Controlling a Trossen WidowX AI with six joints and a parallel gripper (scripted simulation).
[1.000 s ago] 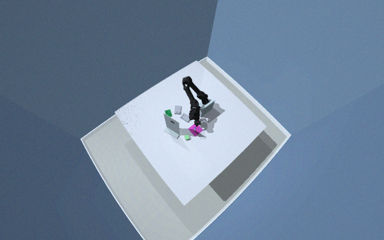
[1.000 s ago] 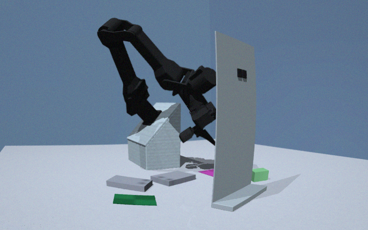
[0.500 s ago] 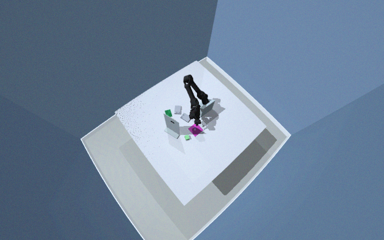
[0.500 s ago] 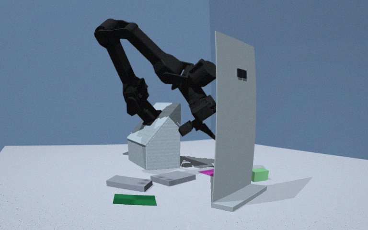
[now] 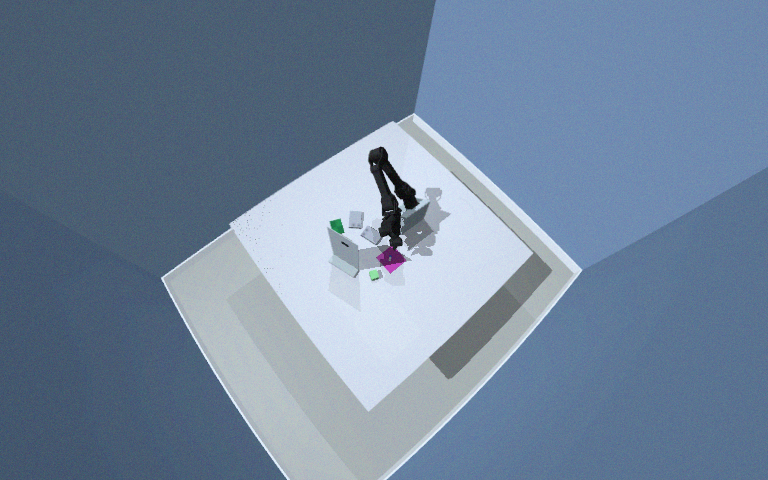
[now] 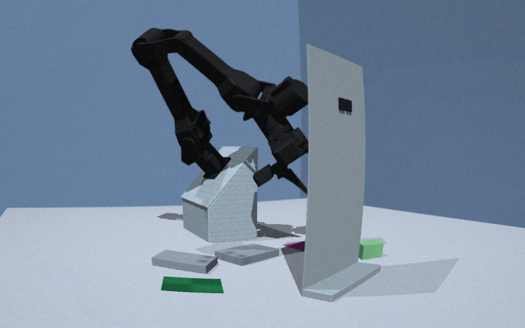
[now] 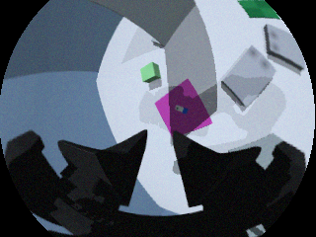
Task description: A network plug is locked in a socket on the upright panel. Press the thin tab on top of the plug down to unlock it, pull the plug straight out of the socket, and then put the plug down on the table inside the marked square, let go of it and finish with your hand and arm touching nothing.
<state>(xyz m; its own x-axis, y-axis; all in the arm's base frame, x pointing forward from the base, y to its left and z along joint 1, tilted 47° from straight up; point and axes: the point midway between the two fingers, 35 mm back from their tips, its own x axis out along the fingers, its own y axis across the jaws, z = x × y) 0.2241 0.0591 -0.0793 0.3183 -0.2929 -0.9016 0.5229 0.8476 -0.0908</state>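
Observation:
The plug (image 5: pixel 389 258) (image 7: pixel 181 109), small, white and blue, lies on the table inside the magenta marked square (image 5: pixel 390 268) (image 6: pixel 296 246) (image 7: pixel 162 104). My gripper (image 5: pixel 395 245) (image 7: pixel 160 133) is open. Its two black fingertips stand apart with nothing between them, above the table and clear of the plug. In the exterior view the fingertips are hidden behind the upright panel (image 5: pixel 339 254) (image 6: pixel 334 173) (image 7: pixel 163 22). The panel's socket (image 5: pixel 344 244) (image 6: pixel 344 104) shows as a dark opening high up.
A light green block (image 5: pixel 373 275) (image 6: pixel 370 249) (image 7: pixel 150 72) stands near the square. Two grey flat blocks (image 6: pixel 184 262) (image 6: pixel 247 253) and a dark green piece (image 5: pixel 336 226) (image 6: pixel 192 285) lie on the panel's other side. The arm rises from a pale sloped stand (image 6: pixel 232 216).

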